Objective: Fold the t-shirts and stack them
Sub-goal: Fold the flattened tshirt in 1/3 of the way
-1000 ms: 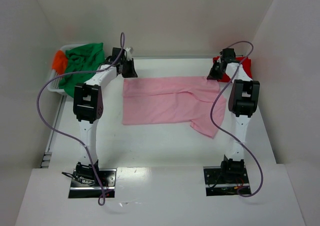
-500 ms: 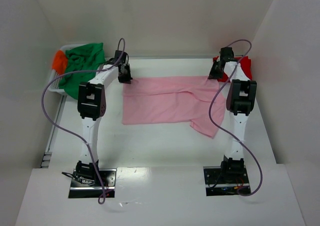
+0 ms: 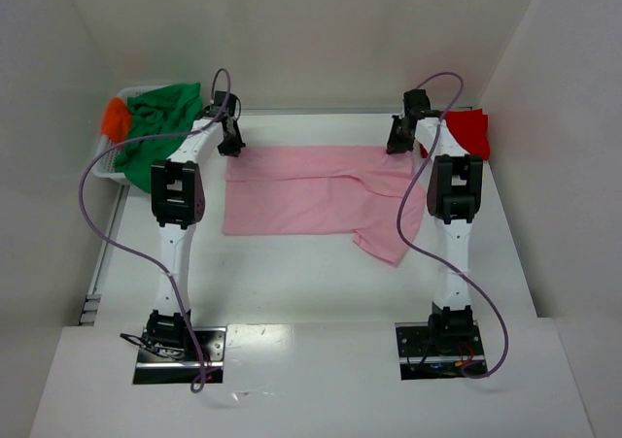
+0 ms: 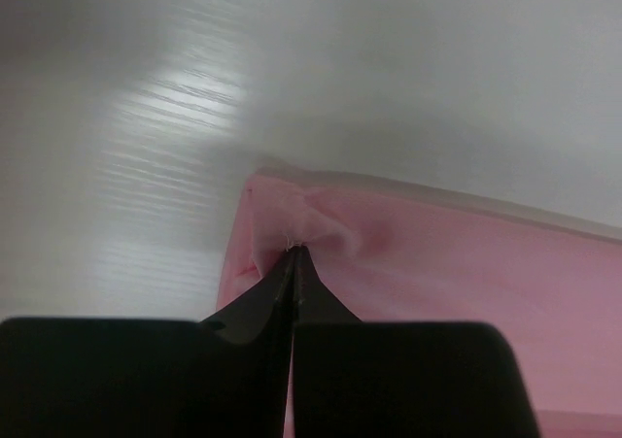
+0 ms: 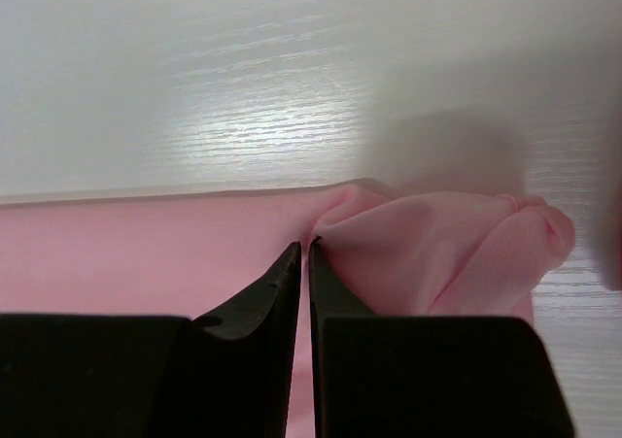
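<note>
top view. the pink t-shirt (image 3: 311, 190) lies spread flat at the centre of the white table (image 3: 292, 283), its long axis running from 9 to 3 o'clock. one sleeve sticks out toward 5 o'clock. both arms reach to the shirt's far edge. the left gripper (image 3: 230, 148) sits at the far corner at about 10 o'clock of the shirt, and the right gripper (image 3: 397, 147) at the far corner at about 2 o'clock.

left wrist view. the black fingers (image 4: 248, 321) are pressed together with no gap, and a small pinch of pink cloth puckers at their tips. the shirt's edge runs away toward 3 o'clock, and bare table lies from 9 to 12 o'clock.

right wrist view. the jaws stand at a narrow slit, with the fingers (image 5: 253, 302) almost meeting. a bunched fold of pink cloth rests just beside the tips at 3 o'clock and touches the right-hand finger. whether any cloth is caught between the tips cannot be told. the flat hem runs off toward 9 o'clock.

surroundings, top view. at 10 o'clock of the table, the green t-shirt (image 3: 160, 122) is heaped in a white basket (image 3: 105, 152), with the orange t-shirt (image 3: 116, 119) beside it at the basket's left end. at 2 o'clock, the red t-shirt (image 3: 468, 132) lies just beyond the right arm, apart from the pink one.
</note>
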Robot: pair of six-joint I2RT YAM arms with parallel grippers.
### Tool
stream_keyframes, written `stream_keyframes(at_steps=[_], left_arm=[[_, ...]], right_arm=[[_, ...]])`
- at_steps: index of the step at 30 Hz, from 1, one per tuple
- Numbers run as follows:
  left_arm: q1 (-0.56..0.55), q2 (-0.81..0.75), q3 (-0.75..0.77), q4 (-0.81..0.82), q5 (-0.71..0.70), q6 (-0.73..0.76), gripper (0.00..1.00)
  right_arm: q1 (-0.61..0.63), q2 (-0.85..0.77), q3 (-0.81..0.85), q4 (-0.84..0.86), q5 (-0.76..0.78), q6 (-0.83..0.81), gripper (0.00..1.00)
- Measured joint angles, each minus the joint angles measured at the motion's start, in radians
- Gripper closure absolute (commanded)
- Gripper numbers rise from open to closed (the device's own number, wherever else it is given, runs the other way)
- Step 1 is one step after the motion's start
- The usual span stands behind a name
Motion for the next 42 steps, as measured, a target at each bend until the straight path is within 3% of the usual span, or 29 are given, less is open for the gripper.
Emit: stream_keyframes(at_steps=[10, 22, 24, 28, 30, 33, 35, 41, 42], left_arm=[[0.084, 0.057, 0.108, -0.033, -0.030, 0.016, 1.00], [0.090, 0.066, 0.124, -0.042, -0.028, 0.020, 0.98], [0.090, 0.074, 0.142, -0.048, -0.016, 0.023, 0.91], [0.089, 0.082, 0.175, -0.056, 0.046, 0.049, 0.53], [0.086, 0.078, 0.197, -0.055, 0.079, 0.077, 0.38], [0.077, 0.056, 0.201, -0.055, 0.097, 0.097, 0.30], [0.062, 0.016, 0.201, -0.058, 0.113, 0.114, 0.26], [0.020, -0.246, 0.055, -0.042, 0.160, 0.143, 0.11], [0.015, -0.329, -0.044, 0.008, 0.171, 0.142, 0.09]], right_arm=[[0.014, 0.000, 0.000, 0.000, 0.050, 0.014, 0.88], [0.014, 0.002, 0.035, -0.010, 0.170, -0.005, 0.87], [0.014, 0.007, 0.069, -0.010, 0.158, -0.005, 0.87], [0.014, 0.015, 0.171, -0.016, 0.100, 0.000, 0.79], [0.014, 0.008, 0.191, -0.010, 0.082, 0.001, 0.59], [0.014, -0.030, 0.193, -0.014, 0.051, 0.006, 0.39], [0.014, -0.054, 0.188, -0.013, 0.044, 0.001, 0.31], [0.014, -0.426, -0.268, 0.047, 0.019, 0.015, 0.19], [0.014, -0.488, -0.349, 0.063, 0.018, 0.027, 0.16]])
